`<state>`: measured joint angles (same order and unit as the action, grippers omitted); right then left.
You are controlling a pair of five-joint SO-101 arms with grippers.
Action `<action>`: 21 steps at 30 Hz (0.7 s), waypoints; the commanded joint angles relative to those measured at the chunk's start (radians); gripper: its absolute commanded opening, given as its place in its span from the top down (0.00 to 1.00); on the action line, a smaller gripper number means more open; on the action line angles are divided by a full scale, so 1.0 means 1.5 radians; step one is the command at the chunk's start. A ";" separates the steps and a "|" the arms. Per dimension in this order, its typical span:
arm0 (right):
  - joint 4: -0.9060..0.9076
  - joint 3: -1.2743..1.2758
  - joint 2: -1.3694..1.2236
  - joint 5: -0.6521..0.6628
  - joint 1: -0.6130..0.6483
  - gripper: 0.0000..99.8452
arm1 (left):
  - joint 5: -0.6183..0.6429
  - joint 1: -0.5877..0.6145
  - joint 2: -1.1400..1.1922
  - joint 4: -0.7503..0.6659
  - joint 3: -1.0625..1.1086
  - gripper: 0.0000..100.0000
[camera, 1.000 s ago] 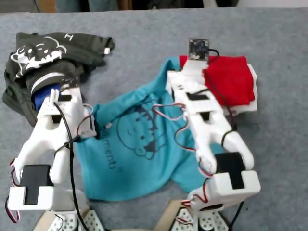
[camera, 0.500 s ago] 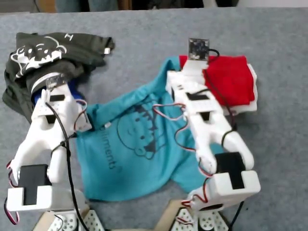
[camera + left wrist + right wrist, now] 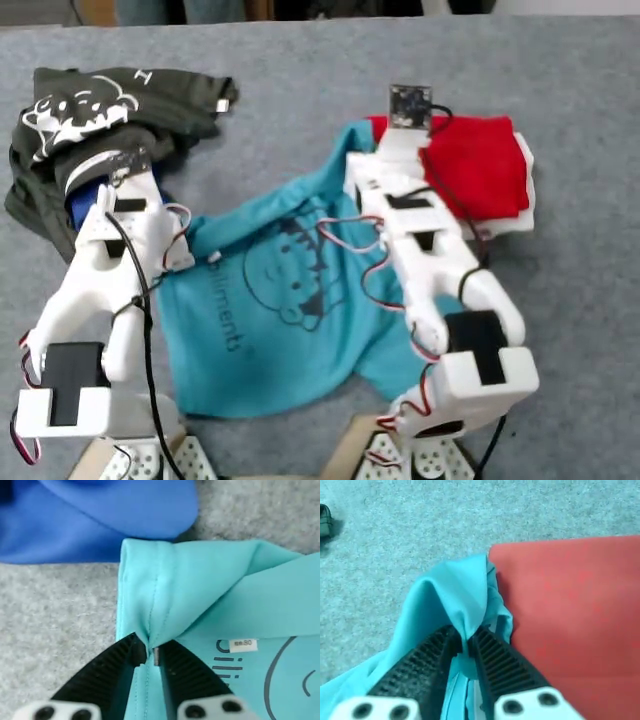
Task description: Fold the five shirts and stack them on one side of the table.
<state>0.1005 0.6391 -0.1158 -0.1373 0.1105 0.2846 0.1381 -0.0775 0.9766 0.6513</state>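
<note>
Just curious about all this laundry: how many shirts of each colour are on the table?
Teal shirt: 1
Red shirt: 1
White shirt, apparently folded under the red one: 1
Dark shirt: 1
Blue shirt: 1
Total: 5

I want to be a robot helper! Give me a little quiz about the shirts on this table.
1. True or false: the left gripper is pinching the teal shirt.
2. Which folded shirt lies right beside the right gripper? A) red shirt B) yellow shirt C) purple shirt
3. Fill in the gap: between the dark shirts and the pinched edge of the teal shirt lies a ___ shirt.

Key: 1 true. 2 A. 3 blue, the blue shirt.
</note>
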 commanded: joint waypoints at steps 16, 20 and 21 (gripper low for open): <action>0.292 -0.017 0.416 0.014 -0.007 0.83 | -0.107 0.088 -0.236 0.161 -0.085 0.97; 0.373 -0.017 0.541 0.014 -0.006 0.83 | -0.120 0.095 -0.305 0.175 -0.042 0.97; 0.396 -0.017 0.569 0.014 -0.006 0.83 | -0.124 0.105 -0.324 0.175 -0.029 0.97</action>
<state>0.6222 0.6391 0.5992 -0.1082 0.1105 0.1189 0.2670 -0.4733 1.2298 0.5838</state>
